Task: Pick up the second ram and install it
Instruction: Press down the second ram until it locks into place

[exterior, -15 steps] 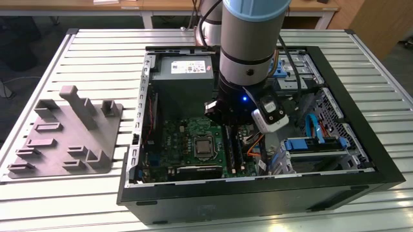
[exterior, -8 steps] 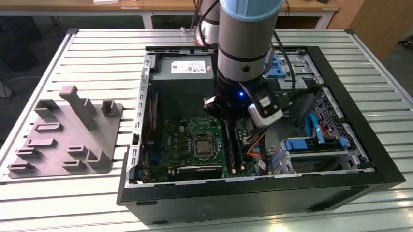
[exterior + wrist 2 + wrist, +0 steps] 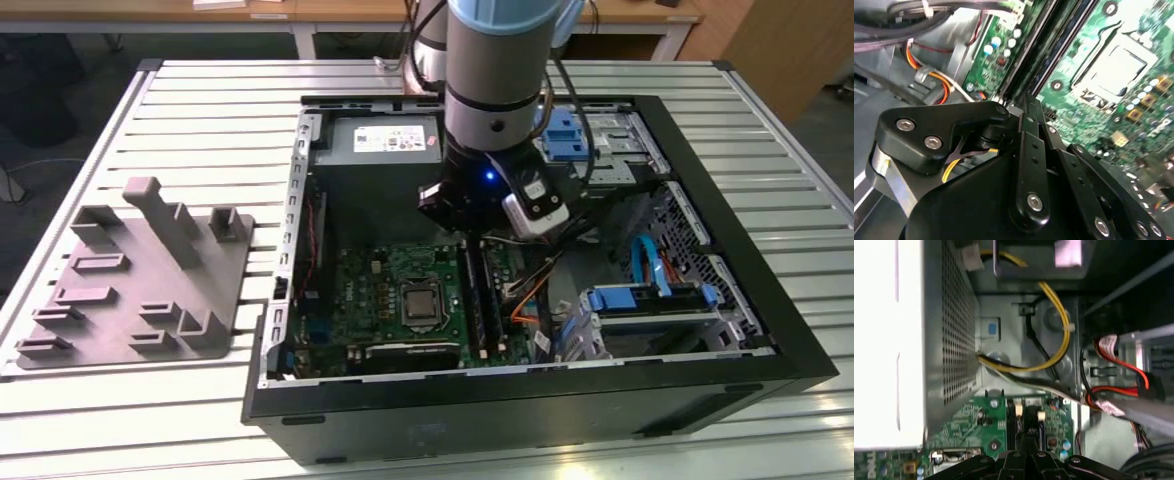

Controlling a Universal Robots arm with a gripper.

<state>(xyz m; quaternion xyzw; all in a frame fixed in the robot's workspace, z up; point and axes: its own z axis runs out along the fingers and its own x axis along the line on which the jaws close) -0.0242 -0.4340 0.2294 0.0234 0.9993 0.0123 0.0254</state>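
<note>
In the exterior view the second ram is a long dark stick standing on edge along the memory slots of the green motherboard, inside the open computer case. My gripper hangs over the stick's far end, the end nearest the grey power supply. In both wrist views the black fingers come together to one narrow tip right above the dark slots, between two white slot latches. Nothing shows between the fingers. Whether the tip touches the stick I cannot tell.
A grey slotted plate with upright posts lies on the table at the exterior view's left. The processor socket sits beside the slots. Orange wires, blue drive brackets and a yellow cable crowd the case's other side.
</note>
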